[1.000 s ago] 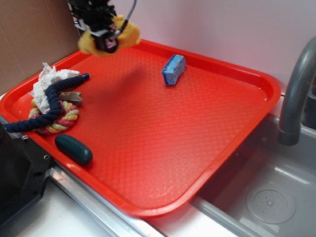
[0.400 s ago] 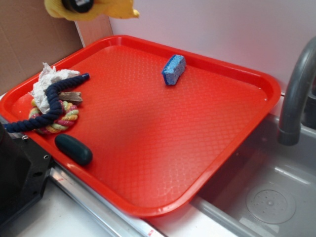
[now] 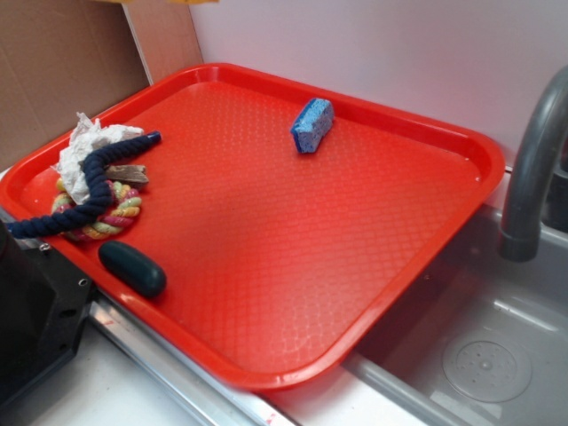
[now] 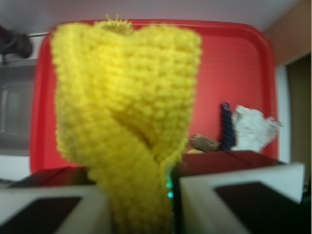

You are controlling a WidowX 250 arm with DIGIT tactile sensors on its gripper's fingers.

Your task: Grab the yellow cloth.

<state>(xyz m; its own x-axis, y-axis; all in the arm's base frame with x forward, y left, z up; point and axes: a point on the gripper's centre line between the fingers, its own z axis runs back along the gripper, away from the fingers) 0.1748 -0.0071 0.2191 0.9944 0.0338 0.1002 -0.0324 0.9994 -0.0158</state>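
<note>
- On my wrist view, the gripper has its two white-and-black fingers clamped on the mustard-yellow knitted cloth; the fabric is pinched between them at the bottom of the frame.
- The yellow cloth fills the middle of the wrist view, folded over itself, and hangs well above the red plastic tray seen behind it.
- On my exterior view, only a thin yellow sliver of the cloth shows at the top edge; the gripper itself is out of that frame.
- The red plastic tray sits beside a grey metal sink with a dark grey curved faucet.
- A small blue rectangular sponge stands on its edge near the tray's far rim.
- At the tray's left corner, a crumpled white papery rag lies touching a dark navy rope, which crosses over a yellow-pink-green braided rope ring.
- A dark teal oval object lies near the tray's front-left rim, just beside the rope ring.
</note>
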